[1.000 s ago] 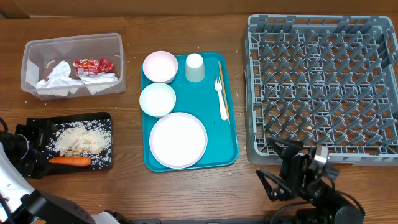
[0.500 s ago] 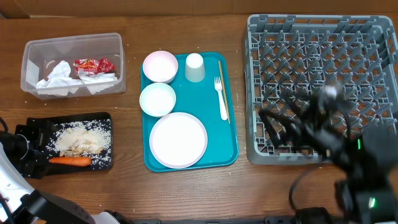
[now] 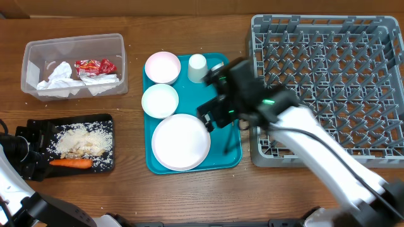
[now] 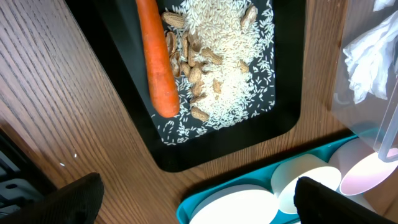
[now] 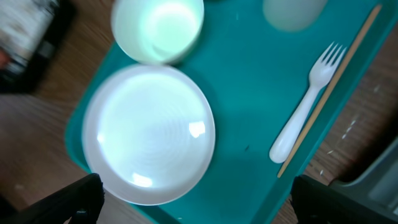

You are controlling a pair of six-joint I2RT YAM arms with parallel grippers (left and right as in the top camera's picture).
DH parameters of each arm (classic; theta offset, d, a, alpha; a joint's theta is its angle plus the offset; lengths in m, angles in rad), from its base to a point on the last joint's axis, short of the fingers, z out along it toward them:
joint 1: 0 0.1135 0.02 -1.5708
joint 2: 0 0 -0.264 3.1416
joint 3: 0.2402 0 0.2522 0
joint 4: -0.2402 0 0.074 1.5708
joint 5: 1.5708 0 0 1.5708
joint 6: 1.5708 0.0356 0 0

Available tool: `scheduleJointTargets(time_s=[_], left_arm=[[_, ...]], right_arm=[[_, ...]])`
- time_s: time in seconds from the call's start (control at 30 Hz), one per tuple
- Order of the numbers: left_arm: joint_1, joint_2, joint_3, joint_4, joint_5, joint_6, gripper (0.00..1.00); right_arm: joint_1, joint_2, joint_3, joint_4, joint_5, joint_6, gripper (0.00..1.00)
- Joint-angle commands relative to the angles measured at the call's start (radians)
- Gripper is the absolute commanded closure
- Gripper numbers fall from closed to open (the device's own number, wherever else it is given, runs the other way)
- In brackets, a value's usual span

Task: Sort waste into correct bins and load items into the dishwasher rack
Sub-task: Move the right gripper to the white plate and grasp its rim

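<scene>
On the far left of the wooden table, the left gripper hangs with its claw spread wide and nothing in it, above the left end of the black tray. The black tray holds a carrot along its near edge, with a heap of rice and some peanuts just beside it.

Behind that tray stands the clear tub, with crumpled white napkins and a red wrapper inside.

In the middle lies the teal tray. On its left half are two bowls, a pink one behind a white one, and nearer the front the large round plate. The white cup stands at the back. A white plastic fork lies along the tray's right side, with the thin wooden stick close against it on the outer side.

The right gripper hovers over this tray, above the plate's right edge. Its claw is wide open and grips nothing.

To the right, just beside the teal tray, sits the grey dishwasher rack, with the right arm reaching across its front left corner.
</scene>
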Motion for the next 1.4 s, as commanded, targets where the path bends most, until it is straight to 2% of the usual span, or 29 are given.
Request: scheduleJointTargets(time_s=[0.0, 0.1, 0.4, 0.5, 0.6, 0.8, 0.83, 0.9, 0.97, 1.13, 1.2, 1.3, 1.33, 1.37], left_arm=[[0.004, 0.005, -0.002, 0.000, 0.004, -0.013, 0.00], [0.004, 0.005, -0.002, 0.000, 0.004, -0.013, 0.00], [0.004, 0.005, -0.002, 0.000, 0.004, -0.013, 0.00], [0.004, 0.005, -0.002, 0.000, 0.004, -0.013, 0.00], [0.004, 0.005, -0.002, 0.000, 0.004, -0.013, 0.00], [0.004, 0.005, -0.002, 0.000, 0.004, -0.013, 0.00], [0.004, 0.005, -0.002, 0.000, 0.004, -0.013, 0.00], [0.004, 0.005, -0.002, 0.000, 0.004, -0.013, 0.00], [0.004, 0.005, -0.002, 0.000, 0.004, -0.013, 0.00], [0.004, 0.005, -0.002, 0.000, 0.004, -0.013, 0.00], [0.004, 0.005, -0.002, 0.000, 0.004, -0.013, 0.00], [0.004, 0.005, -0.002, 0.000, 0.004, -0.013, 0.00], [0.004, 0.005, -0.002, 0.000, 0.004, -0.013, 0.00], [0.004, 0.005, -0.002, 0.000, 0.004, -0.013, 0.00]], right_arm=[[0.042, 0.114, 0.026, 0.003, 0.115, -0.029, 0.00], [0.055, 0.204, 0.026, 0.011, 0.107, -0.006, 0.00], [0.060, 0.338, 0.011, 0.102, -0.153, -0.003, 0.00], [0.060, 0.376, -0.004, 0.123, -0.114, 0.029, 0.00], [0.060, 0.423, -0.004, 0.100, 0.018, 0.116, 0.00], [0.060, 0.464, -0.004, 0.082, 0.047, 0.122, 0.00], [0.060, 0.466, -0.005, 0.083, 0.047, 0.121, 0.03], [0.060, 0.468, -0.006, 0.083, 0.047, 0.122, 0.24], [0.060, 0.468, -0.006, 0.083, 0.048, 0.135, 0.37], [0.060, 0.468, -0.005, 0.071, 0.063, 0.174, 0.47], [0.059, 0.468, -0.005, 0.055, 0.068, 0.178, 0.54], [0.059, 0.468, 0.001, 0.020, 0.096, 0.220, 0.84], [0.059, 0.468, 0.009, 0.002, 0.099, 0.231, 0.92], [0.059, 0.468, 0.019, -0.016, 0.099, 0.232, 0.94]])
